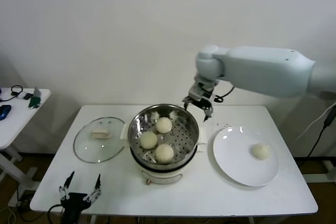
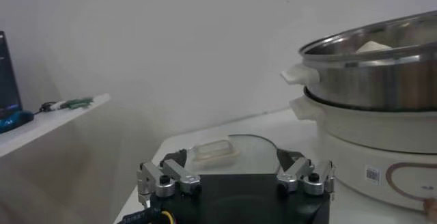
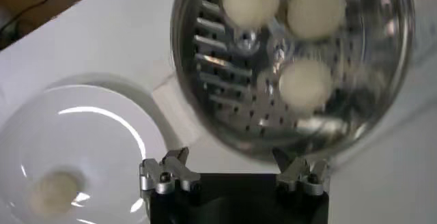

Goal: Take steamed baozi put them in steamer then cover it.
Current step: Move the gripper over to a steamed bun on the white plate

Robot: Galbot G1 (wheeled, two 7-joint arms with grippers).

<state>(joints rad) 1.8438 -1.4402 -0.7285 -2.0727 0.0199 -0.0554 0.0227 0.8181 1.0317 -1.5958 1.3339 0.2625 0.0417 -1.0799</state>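
We have three buns (image 1: 157, 140) sitting on the perforated tray inside the steamer (image 1: 137, 124), spaced apart so none crowds its neighbour. The fourth bun (image 1: 261, 151) lies alone on the white plate (image 1: 231, 156), to the right of the steamer, where our right arm can reach it most easily. Our right gripper (image 1: 198, 105) hangs above the table beyond the steamer's far right rim, fingers spread wide and holding nothing, which suits a move across to the plate for that last bun. The glass lid (image 1: 86, 148) lies flat on the table to the left of the steamer, handle up, kept out of the way until the tray is full. Our left gripper (image 1: 80, 187) waits low at the table's near left corner, fingers spread and empty, close to the lid it would likely lift.
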